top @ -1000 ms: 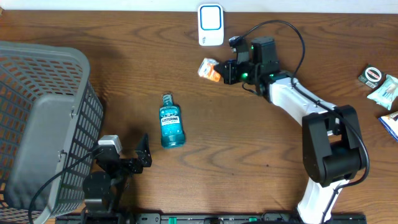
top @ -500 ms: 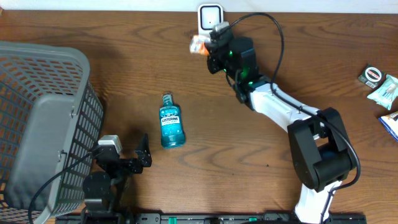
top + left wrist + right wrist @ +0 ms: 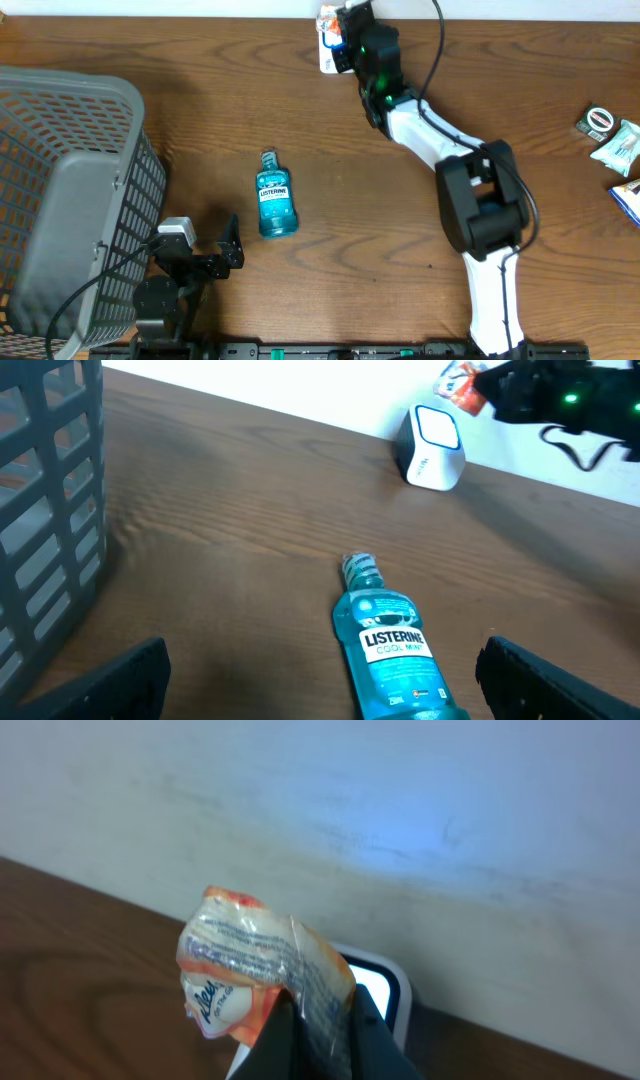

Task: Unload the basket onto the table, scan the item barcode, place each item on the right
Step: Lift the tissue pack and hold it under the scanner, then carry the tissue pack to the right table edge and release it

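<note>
One small orange-and-white packet is clamped in the right gripper over the white scanner at the far edge of the table, while the left gripper rests with jaws wide apart.

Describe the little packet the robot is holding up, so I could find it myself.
Look to the far edge of the table, where a white scanner with a blue-framed window stands by the pale wall. Just above it, the right gripper is shut on a small crinkly packet. Clear wrap with orange patches, it alone is off the table, unlike the blue mouthwash bottle lying mid-table.
</note>
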Robot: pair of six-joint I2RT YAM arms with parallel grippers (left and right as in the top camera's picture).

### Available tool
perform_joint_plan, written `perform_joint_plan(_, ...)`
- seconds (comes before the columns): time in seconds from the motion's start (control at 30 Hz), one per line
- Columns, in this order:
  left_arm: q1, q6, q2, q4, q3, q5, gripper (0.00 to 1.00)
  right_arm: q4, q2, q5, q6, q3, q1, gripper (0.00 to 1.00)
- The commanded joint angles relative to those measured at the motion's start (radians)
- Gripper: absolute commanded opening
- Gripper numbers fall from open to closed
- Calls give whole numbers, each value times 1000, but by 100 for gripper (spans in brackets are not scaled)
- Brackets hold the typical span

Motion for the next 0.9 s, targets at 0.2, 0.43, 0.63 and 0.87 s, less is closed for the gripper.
perform_joint_plan(0.2, 5, 6, -1, -25, -14, 13, 98, -126, 109, 190, -13, 187, -8, 1)
perform_joint_plan(0.43, 5, 6, -1, -25, -14, 13, 98, -378, -20, 463, -13, 187, -61, 1)
perform_joint_plan(0.63, 5, 6, -1, -25, -14, 13, 98, -676, -127, 636, -13, 187, -183, 1)
perform_joint_plan(0.87, 5, 6, -1, -26, -14, 13, 98, -1032, -153, 690, 61, 181, -396, 1)
